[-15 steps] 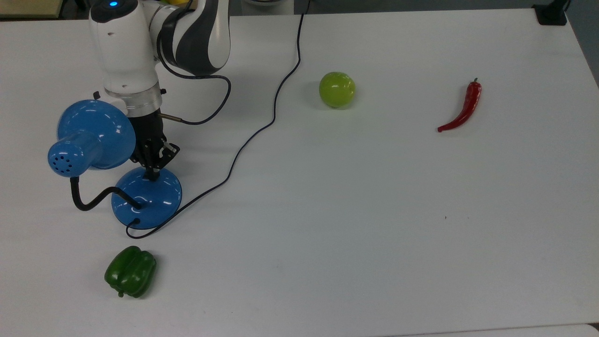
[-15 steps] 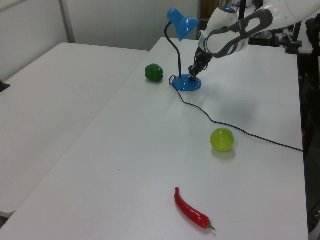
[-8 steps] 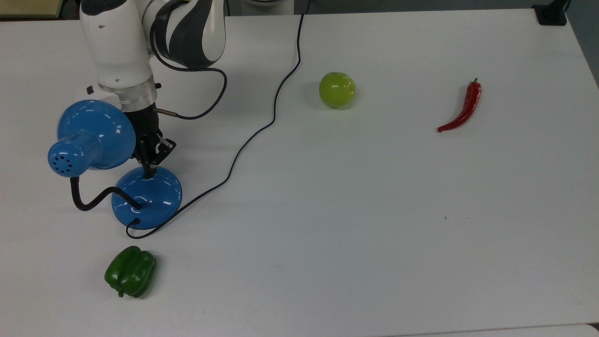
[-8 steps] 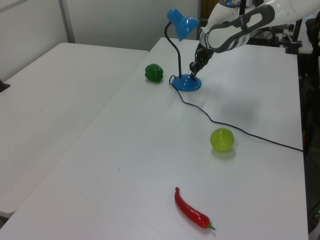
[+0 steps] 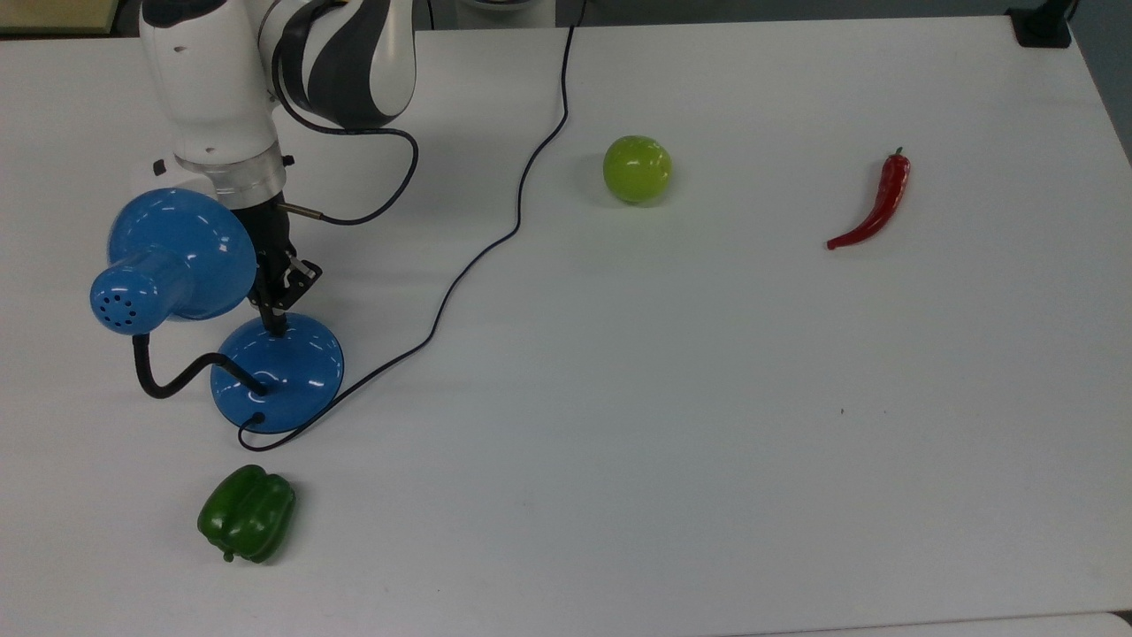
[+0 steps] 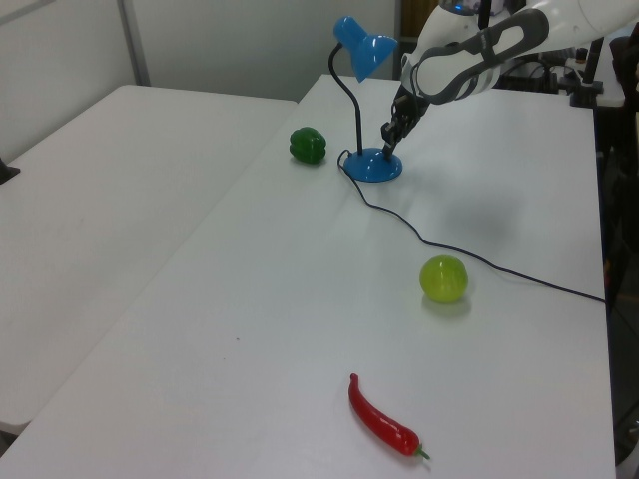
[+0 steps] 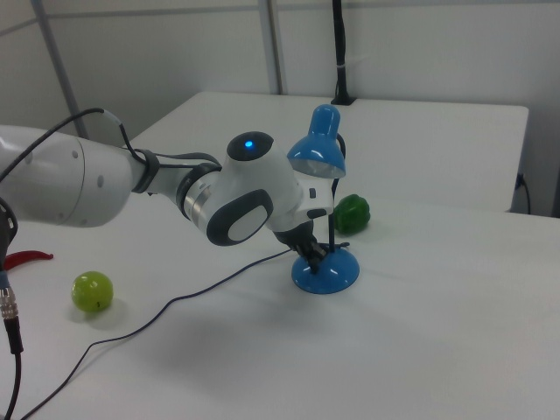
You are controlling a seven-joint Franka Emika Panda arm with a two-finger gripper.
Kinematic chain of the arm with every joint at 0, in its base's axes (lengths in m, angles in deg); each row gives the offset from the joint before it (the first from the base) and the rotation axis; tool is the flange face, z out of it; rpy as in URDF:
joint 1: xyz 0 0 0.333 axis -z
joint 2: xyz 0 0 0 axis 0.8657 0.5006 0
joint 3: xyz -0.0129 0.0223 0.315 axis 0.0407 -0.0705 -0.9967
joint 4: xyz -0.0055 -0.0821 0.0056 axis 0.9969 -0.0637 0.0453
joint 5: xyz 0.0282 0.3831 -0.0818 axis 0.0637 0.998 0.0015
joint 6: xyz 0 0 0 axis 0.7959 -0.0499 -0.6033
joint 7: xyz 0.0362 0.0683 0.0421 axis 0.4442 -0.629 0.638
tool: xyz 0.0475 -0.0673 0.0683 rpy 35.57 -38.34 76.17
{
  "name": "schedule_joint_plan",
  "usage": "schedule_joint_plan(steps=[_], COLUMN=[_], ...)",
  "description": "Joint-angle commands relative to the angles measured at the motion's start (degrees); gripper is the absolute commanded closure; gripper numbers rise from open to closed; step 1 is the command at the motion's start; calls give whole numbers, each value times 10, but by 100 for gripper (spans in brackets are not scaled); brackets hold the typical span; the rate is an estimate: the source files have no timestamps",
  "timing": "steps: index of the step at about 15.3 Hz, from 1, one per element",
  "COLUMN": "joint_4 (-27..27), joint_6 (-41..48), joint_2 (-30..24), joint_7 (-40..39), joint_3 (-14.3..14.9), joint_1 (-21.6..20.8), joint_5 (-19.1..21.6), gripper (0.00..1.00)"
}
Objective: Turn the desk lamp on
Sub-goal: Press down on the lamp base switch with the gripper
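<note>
I have the gripper (image 5: 276, 326) tip on the desk lamp (image 5: 276, 372) base at the top view's left (fingers look together). Shade unlit, so next I press the switch firmly.

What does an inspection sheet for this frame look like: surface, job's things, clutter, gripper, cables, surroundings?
Surface: white table, bare apart from the items below.
Job's things: blue lamp, upright; shade shows no glow in the right view.
Clutter: green pepper near the base; lime-green ball; red chilli, all apart from the lamp.
Gripper: gripper tip at the base's edge, beside the shade.
Cables: lamp cord snakes from the base off the top view's upper edge; arm cable loops by the wrist.
Surroundings: second white table at the left view's left.
</note>
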Motion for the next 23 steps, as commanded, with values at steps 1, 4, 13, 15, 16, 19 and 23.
schedule_joint_plan(steps=[1,4,13,15,16,19,23], joint_4=[2,2,1,1,1,1,4], joint_6=[12,10,-19,-19,-20,-23,-42], joint_2=[-5,-3,5,5,6,7,13], joint_7=[5,5,5,5,5,5,5], joint_3=[-7,-7,-7,-7,-7,-7,-8], joint_1=[5,5,4,4,4,4,4], joint_5=[5,5,6,6,6,6,6], gripper=[100,100,100,100,100,100,100])
